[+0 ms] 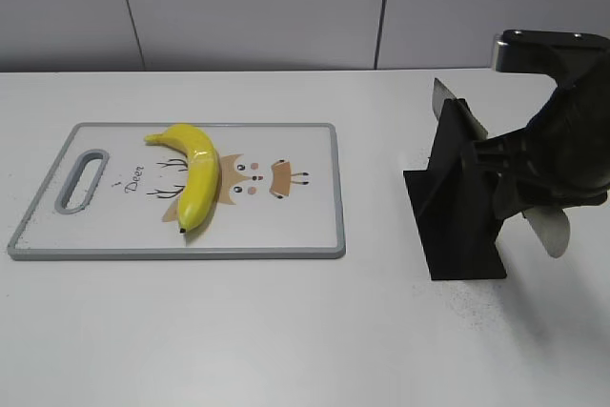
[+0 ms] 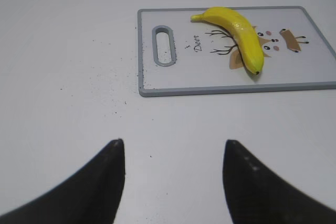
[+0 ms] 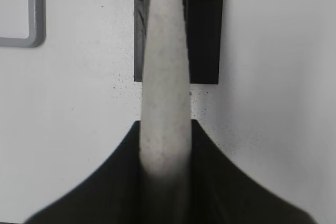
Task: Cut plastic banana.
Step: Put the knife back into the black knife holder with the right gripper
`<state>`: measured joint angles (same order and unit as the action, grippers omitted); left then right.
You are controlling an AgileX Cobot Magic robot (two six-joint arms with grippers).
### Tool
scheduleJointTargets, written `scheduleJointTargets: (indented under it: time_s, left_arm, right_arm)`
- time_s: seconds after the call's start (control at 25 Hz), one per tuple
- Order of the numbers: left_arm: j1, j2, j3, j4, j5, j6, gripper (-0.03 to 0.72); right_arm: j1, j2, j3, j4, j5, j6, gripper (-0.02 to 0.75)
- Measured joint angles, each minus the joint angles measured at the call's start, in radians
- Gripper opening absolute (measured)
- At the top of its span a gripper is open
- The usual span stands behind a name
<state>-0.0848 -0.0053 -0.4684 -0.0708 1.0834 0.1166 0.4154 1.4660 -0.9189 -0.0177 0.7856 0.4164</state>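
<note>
The plastic banana (image 1: pixel 195 176) is glossy yellow and lies curved across the middle of a white cutting board (image 1: pixel 305 235) with a grey rim. It also shows in the left wrist view (image 2: pixel 239 32). My right gripper (image 3: pixel 165 124) is shut on the off-white handle of a knife (image 3: pixel 164 77). The knife sits in a black stand (image 1: pixel 457 231) to the right of the board, and its blade tip (image 1: pixel 444 94) sticks out above the stand. My left gripper (image 2: pixel 174 142) is open and empty over bare table, in front of the board's handle end. It is out of the exterior view.
The cutting board (image 2: pixel 152 90) has a handle slot (image 2: pixel 164 45) at its left end and a deer drawing under the banana. The white table (image 1: pixel 238 331) has dark specks near the stand. A grey wall stands behind.
</note>
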Motion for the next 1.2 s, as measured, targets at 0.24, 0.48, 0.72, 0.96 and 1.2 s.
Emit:
scheduleJointTargets:
  time_s: [0.24,0.48,0.72,0.96,1.2]
  left_arm:
    - [0.0,0.0,0.0,0.0,0.0,0.0,0.58]
    - [0.0,0.0,0.0,0.0,0.0,0.0,0.58]
    - [0.0,0.0,0.0,0.0,0.0,0.0,0.58]
    - [0.0,0.0,0.0,0.0,0.0,0.0,0.58]
    - [0.0,0.0,0.0,0.0,0.0,0.0,0.58]
  right_arm:
    - [0.0,0.003,0.0,0.008,0.006,0.0,0.492]
    - [0.0,-0.057,0.0,0.011,0.024,-0.038,0.638]
    - [0.0,-0.255,0.0,0.068,0.121,-0.222,0.619]
    - [0.0,-0.497,0.054,0.155,0.222,-0.426,0.601]
    - [0.0,-0.817,0.277,0.104,0.205,-0.496,0.592]
